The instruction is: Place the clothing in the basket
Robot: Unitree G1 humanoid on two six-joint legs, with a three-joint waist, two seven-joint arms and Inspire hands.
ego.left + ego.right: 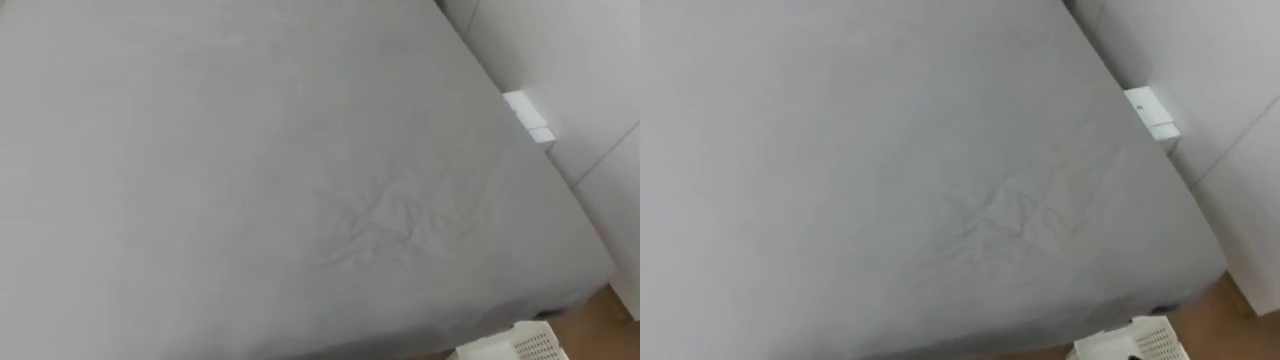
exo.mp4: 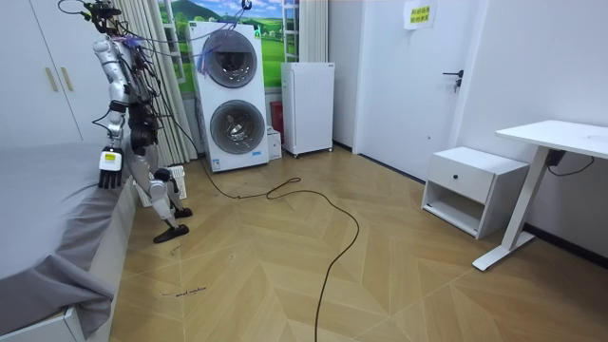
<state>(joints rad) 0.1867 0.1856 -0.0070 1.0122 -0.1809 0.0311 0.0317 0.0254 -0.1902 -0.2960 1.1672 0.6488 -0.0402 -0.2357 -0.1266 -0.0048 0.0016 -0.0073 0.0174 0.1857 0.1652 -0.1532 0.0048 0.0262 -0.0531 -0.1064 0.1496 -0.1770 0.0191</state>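
Basket (image 1: 530, 342): white with a slotted wall. In the left eye view it sits at the near right corner of the scene, on the floor just beside the bed's near right corner. Only its top rim can be seen.
Bed (image 1: 250, 180): covered in a smooth grey sheet that spreads from the left across to the right edge.
Creases (image 1: 390, 225): a small patch of wrinkles in the sheet, right of the middle and toward the near side.
White wall (image 1: 585, 60): runs along the bed's right side, split by thin seams.
Small white block (image 1: 528, 115): lies against the wall, touching the bed's right edge at the far right.
Wooden floor (image 1: 600, 320): a narrow strip shows at the near right, between bed corner, wall and basket.
Right eye view: the same bed, creases, block and basket.
Robot, room view: stands at the far left of the room, at the bed's side, with a curtain (image 2: 157, 57) and a white wardrobe (image 2: 38, 76) behind it.
Left hand (image 2: 110, 169): hangs low over the bed's edge. Its fingers point down, straight and relaxed, and clasp nothing.
Basket, room view (image 2: 175, 176): on the floor by the robot's legs, close to the bed's side.
Stacked washing machines (image 2: 231, 95): far side of the room, to the right of the robot.
White cabinet (image 2: 308, 106): just beside the machines, on their right.
Low drawer unit (image 2: 472, 188): at the right wall, near a white table (image 2: 560, 138).
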